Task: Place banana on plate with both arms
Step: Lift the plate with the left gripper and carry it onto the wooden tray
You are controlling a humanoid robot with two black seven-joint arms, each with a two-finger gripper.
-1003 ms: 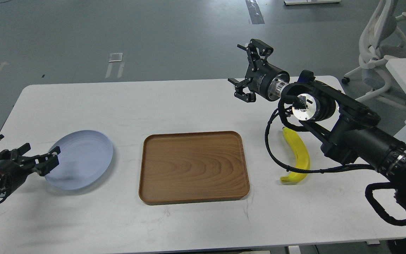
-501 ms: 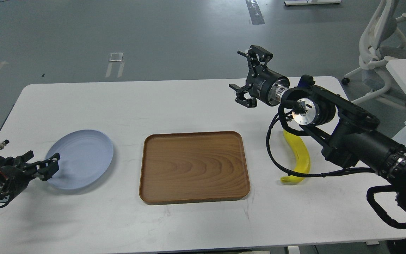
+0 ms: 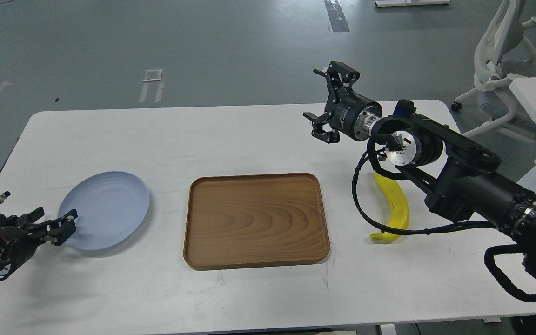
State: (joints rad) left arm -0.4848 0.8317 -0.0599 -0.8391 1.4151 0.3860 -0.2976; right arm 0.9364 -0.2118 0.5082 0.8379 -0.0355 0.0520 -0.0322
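On the white table (image 3: 249,135), a rectangular wooden tray (image 3: 256,221) separates the round pale-blue plate (image 3: 105,209) from the curved yellow banana (image 3: 396,204), partly hidden beneath the right arm (image 3: 458,186), whose right gripper (image 3: 331,104) gapes empty beyond it, while the left gripper (image 3: 54,223), fingers parted, overlaps the plate's near-left rim.

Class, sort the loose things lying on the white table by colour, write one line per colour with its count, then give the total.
Yellow: 1, the banana
Pale blue: 1, the plate
Brown: 1, the wooden tray
Total: 3
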